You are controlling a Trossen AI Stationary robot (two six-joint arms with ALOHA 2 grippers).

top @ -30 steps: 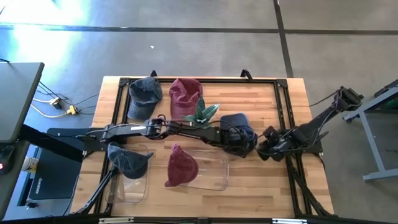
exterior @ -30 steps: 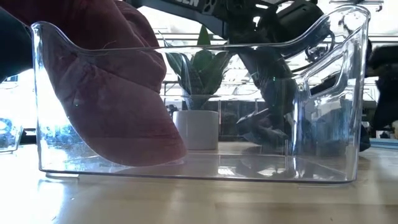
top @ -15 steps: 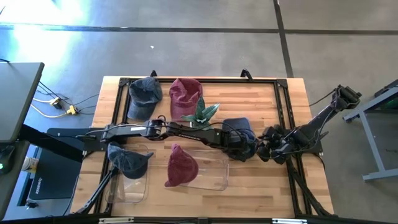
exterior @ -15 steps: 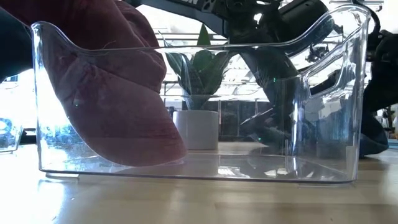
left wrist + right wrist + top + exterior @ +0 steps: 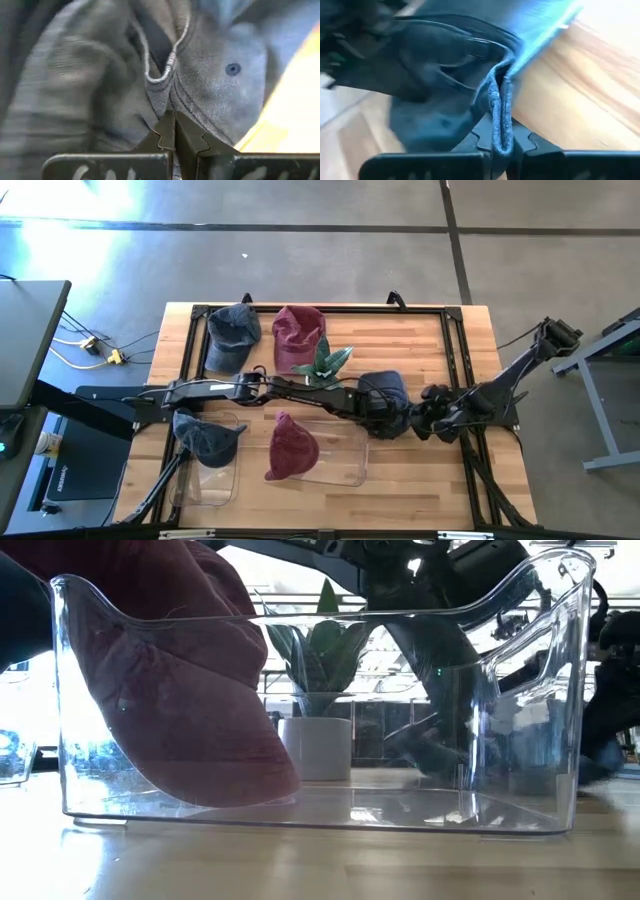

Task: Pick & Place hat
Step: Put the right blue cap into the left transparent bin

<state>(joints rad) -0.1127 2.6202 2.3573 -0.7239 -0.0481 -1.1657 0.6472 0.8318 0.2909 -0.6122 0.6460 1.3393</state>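
Denim hat sits right of the plant, my left gripper and right gripper both clamped on its edge, jaws pinching while it still lies on the table.

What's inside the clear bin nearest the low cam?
A maroon hat leans against the bin's left wall; the rest of the floor looks bare. What's under the hat is hidden.
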